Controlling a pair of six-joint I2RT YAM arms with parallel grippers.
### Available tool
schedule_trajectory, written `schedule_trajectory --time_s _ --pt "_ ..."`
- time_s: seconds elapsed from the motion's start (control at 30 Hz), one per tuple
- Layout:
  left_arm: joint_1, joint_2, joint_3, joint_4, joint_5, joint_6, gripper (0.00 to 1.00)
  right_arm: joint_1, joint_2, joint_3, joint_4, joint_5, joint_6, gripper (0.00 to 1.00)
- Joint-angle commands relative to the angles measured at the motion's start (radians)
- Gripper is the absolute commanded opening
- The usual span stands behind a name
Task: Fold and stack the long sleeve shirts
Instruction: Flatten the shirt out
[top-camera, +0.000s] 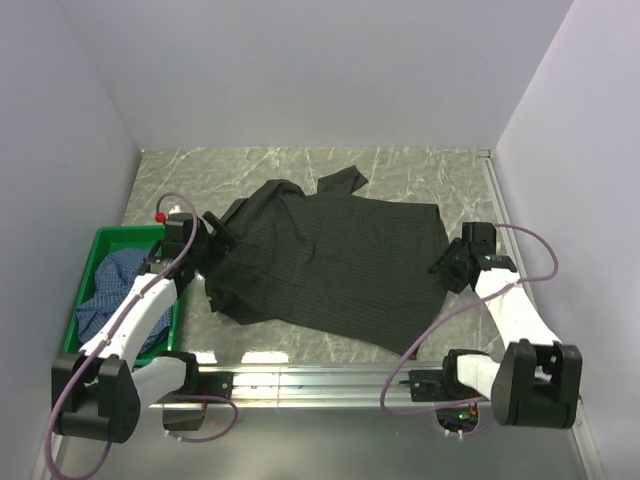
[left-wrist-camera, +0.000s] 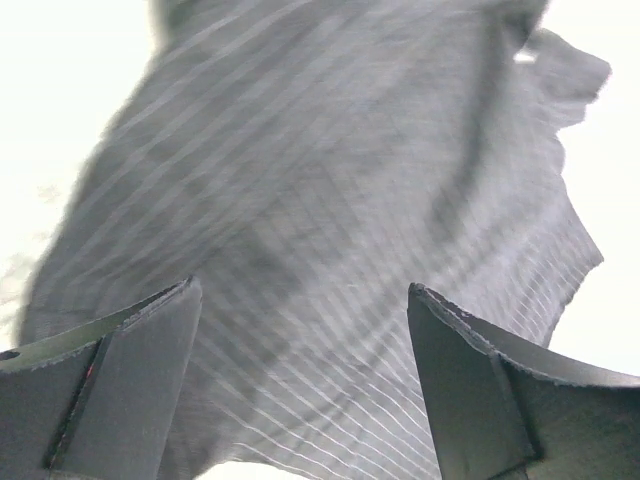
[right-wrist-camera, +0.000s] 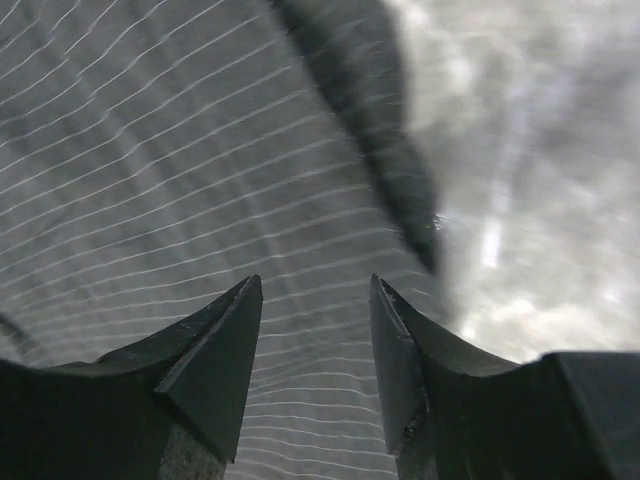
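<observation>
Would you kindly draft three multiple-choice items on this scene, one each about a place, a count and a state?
1. Where is the blue checked shirt? A in the green crate; B on the wall; C on the floor.
2. How many shirts lie on the marble table? A none; B one; C two.
3. In what state is the left gripper? A open; B shut on cloth; C out of view.
1 A: it sits bundled inside the crate. 2 B: only the black pinstriped shirt is spread there. 3 A: its jaws stand wide apart.
</observation>
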Motion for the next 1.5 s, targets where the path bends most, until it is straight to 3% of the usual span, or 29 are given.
schedule_trajectory --time_s 0.0,0.37,0.77,0.87,0.97,1.1,1.13,1.2,1.23,1.37,1.47 --pt "-0.042 -0.013 0.064 -0.018 0.023 0.087 0.9 0.011 0.068 0.002 0.135 -0.094 -0.01 0.54" --pt "-0.059 0.163 0.012 0.086 0.02 0.012 0.89 0.012 0.35 0.078 0.265 -0.02 0.003 0.51" --pt "-0.091 0.372 0.1 0.142 0.064 -0.002 0.9 -0.009 0.695 0.416 0.221 0.076 -0.028 0.56" --pt "-0.111 0.355 0.177 0.113 0.055 0.04 0.92 0.008 0.661 0.505 0.184 0.096 -0.094 0.61" --pt "-0.114 0.267 0.237 0.048 -0.012 0.089 0.94 0.112 0.534 0.503 0.186 0.128 -0.189 0.68" --pt "-0.112 0.147 0.291 -0.056 -0.105 0.178 0.98 0.363 0.338 0.413 0.218 0.199 -0.296 0.71" --pt "-0.112 0.133 0.297 -0.099 -0.12 0.216 0.98 0.49 0.302 0.389 0.264 0.204 -0.315 0.72" --pt "-0.109 0.084 0.305 -0.134 -0.166 0.253 0.99 0.604 0.216 0.323 0.31 0.172 -0.347 0.72" --pt "-0.106 0.066 0.303 -0.154 -0.186 0.288 0.99 0.738 0.183 0.306 0.357 0.158 -0.359 0.72" --pt "-0.094 -0.052 0.276 -0.167 -0.334 0.365 0.99 1.047 0.218 0.304 0.42 0.214 -0.436 0.71" --pt "-0.091 -0.154 0.221 -0.141 -0.423 0.376 0.99 1.191 0.321 0.354 0.457 0.199 -0.464 0.69"
